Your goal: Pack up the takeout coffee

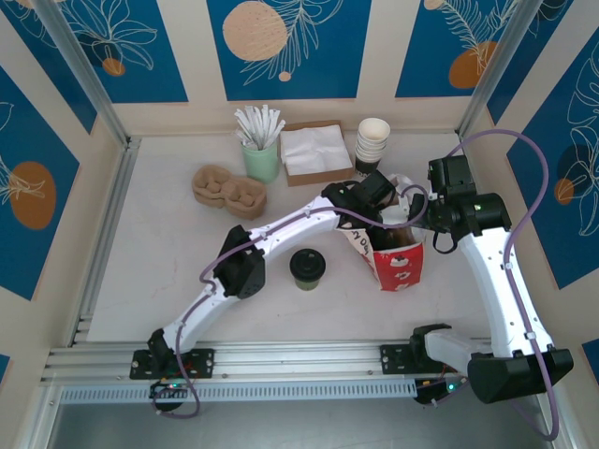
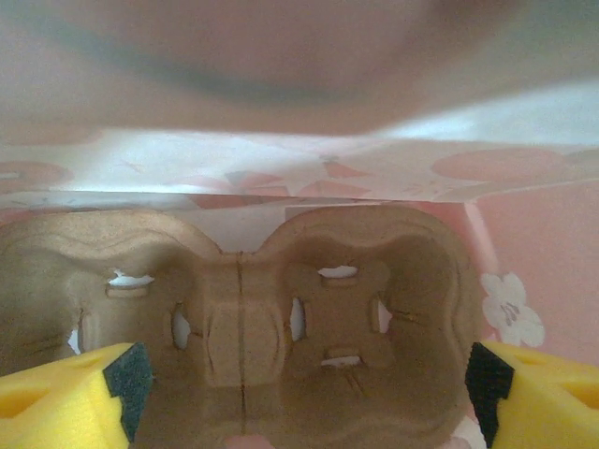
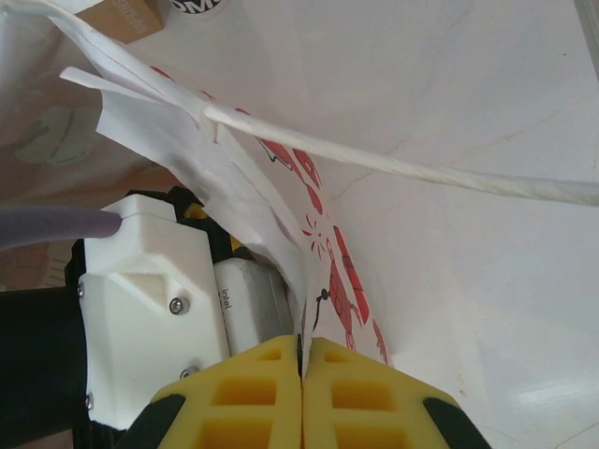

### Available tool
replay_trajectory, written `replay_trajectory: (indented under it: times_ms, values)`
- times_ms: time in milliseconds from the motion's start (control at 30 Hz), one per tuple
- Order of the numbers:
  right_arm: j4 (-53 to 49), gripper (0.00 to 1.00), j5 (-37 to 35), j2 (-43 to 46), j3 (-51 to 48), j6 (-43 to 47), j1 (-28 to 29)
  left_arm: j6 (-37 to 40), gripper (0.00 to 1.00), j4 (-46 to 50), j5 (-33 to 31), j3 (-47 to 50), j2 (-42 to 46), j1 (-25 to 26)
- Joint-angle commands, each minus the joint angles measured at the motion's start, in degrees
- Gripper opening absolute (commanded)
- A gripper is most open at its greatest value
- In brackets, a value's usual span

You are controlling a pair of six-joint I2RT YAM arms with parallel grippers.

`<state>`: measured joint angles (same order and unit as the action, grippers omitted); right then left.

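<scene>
Your right gripper clamps the bag; your left gripper hangs spread over the carrier inside. The takeout coffee stands unpacked, away from both.

Pale tabletop, stocked
Takeout coffee near centre, bag (upright) beside; carriers, stirrer cup, napkins, cups along far edge.

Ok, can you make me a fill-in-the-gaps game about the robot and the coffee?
The takeout coffee has a ___ lid.
The right fingers are ___ on the edge of the red-and-white bag.
The left fingers are ___, facing a brown cup carrier.
Missing words: black, shut, open.
</scene>
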<state>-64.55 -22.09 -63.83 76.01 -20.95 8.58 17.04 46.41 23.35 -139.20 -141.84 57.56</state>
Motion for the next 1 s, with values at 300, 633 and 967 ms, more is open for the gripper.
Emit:
replay_trajectory:
  times_ms: [300,633,967]
  values:
    - [-1.3,0.00,8.0,-0.2,2.4,-3.3,-4.8,-1.1,0.94,5.3,0.0,0.6,11.0,1.3]
    - [-0.5,0.00,13.6,0.0,2.1,-6.0,-6.6,-4.1,0.94,2.8,0.5,3.5,17.4,1.3]
    - [3.6,0.05,19.5,1.5,-1.1,-9.5,-7.3,-9.1,0.94,-0.5,-6.6,3.4,23.0,0.9]
